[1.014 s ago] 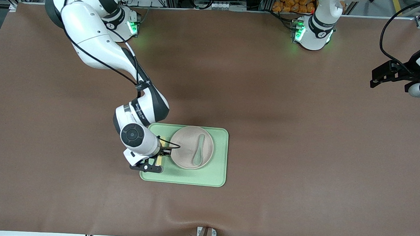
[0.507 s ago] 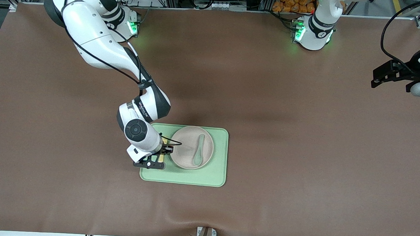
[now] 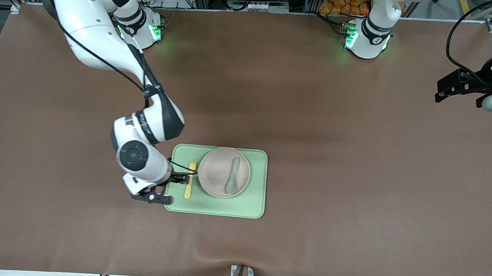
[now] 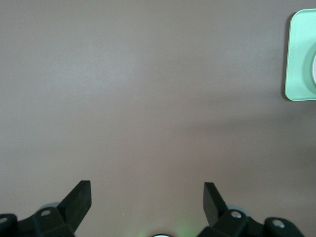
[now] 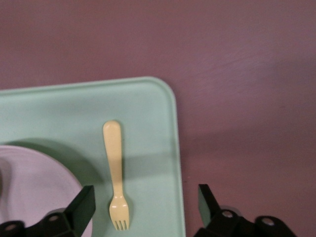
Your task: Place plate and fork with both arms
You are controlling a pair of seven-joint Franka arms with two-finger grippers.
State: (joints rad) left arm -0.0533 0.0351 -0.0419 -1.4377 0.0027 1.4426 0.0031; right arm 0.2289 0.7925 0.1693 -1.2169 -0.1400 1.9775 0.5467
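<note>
Fork (image 3: 189, 179) lies flat on the green tray (image 3: 242, 207), just beside the plate (image 3: 216, 174), at the tray's end toward the right arm. Long axis runs nearer-to-farther from the front camera, parallel to the tray's short edge; tines point away from that camera, handle toward it.

Right gripper (image 5: 143, 205) — jaws wide, holding nothing — hovers over the tray's edge, fork just off toward the plate, free of both fingers.

Plate sits on the tray, a teal spoon (image 3: 232, 176) in it.

Left gripper (image 4: 147, 200) — spread wide, empty, waits over bare table at the left arm's end.

Judgement: both items look placed; right arm is nearer if the fork needs adjusting.
</note>
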